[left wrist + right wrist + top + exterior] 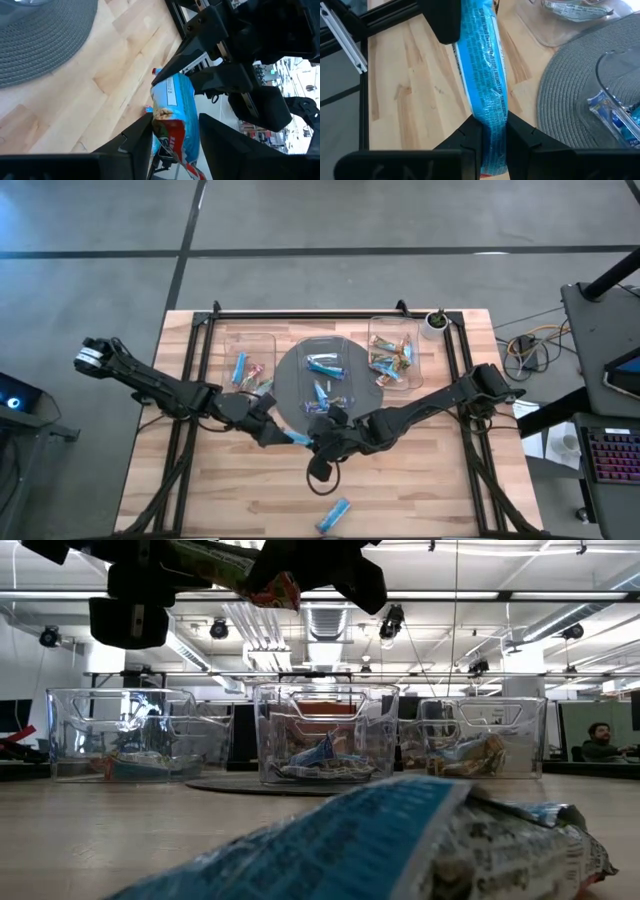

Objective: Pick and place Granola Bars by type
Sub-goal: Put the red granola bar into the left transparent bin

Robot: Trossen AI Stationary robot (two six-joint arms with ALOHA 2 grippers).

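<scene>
High view: left gripper (272, 430) and right gripper (322, 442) meet just below the grey plate (290, 370), a light-blue bar (299, 438) bridging them. Three clear trays: left tray (232, 345), middle tray (322, 380) on the plate, right tray (425, 352). A stray blue bar (334, 515) lies near the front table edge.

Low view: the grippers hang overhead; the stray bar (400, 840) fills the foreground.

Left wrist view: left fingers (137, 142) are closing around one end of the bar (172, 110); the right gripper (220, 60) is at the other end.

Right wrist view: right fingers (472, 132) clamp the bar (482, 70).

Judgement: mid-handover. One gripper should let go only while the other's pinch is firm, pulling along the bar, not twisting; then carry it to the tray holding blue bars
</scene>
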